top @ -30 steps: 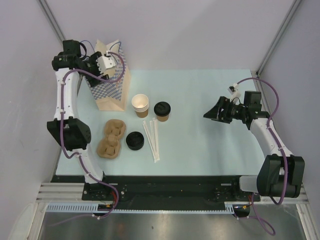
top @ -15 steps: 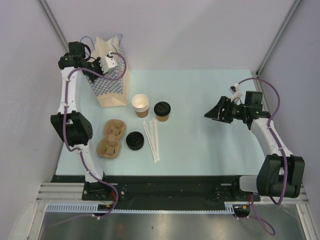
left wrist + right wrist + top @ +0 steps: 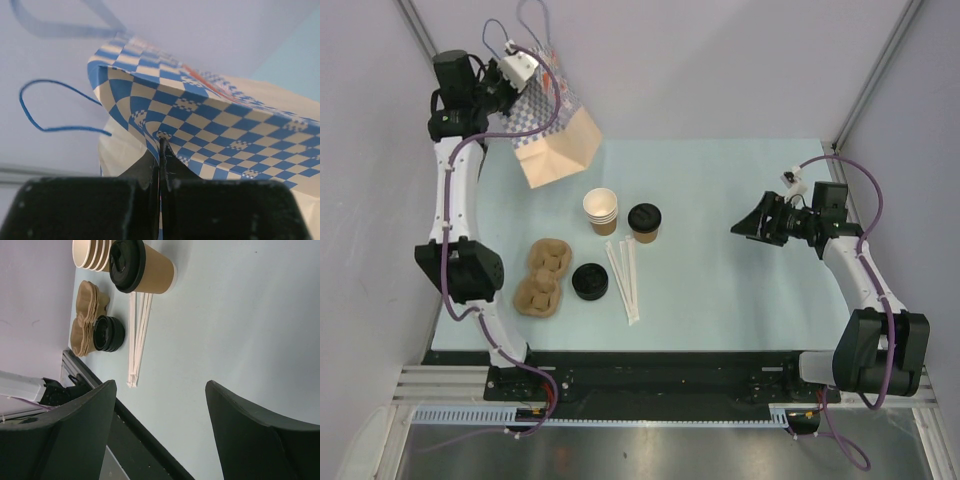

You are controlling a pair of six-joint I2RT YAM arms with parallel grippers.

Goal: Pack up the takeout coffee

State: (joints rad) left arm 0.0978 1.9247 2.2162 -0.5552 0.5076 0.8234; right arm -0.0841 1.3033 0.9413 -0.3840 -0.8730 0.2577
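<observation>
Our left tool (image 3: 161, 196) is pinched tight on the blue-checkered rim of the paper bag (image 3: 558, 150). The bag hangs tilted from the tool, its plain brown base turned towards the overhead view. Our right tool (image 3: 740, 228) gapes wide and holds nothing. The takeout coffee (image 3: 644, 222) stands upright on the table (image 3: 740, 300), out ahead of the right tool's fingers and well apart from them. The stack of lidless cups (image 3: 601, 210) is just beside it, on the side away from that tool.
</observation>
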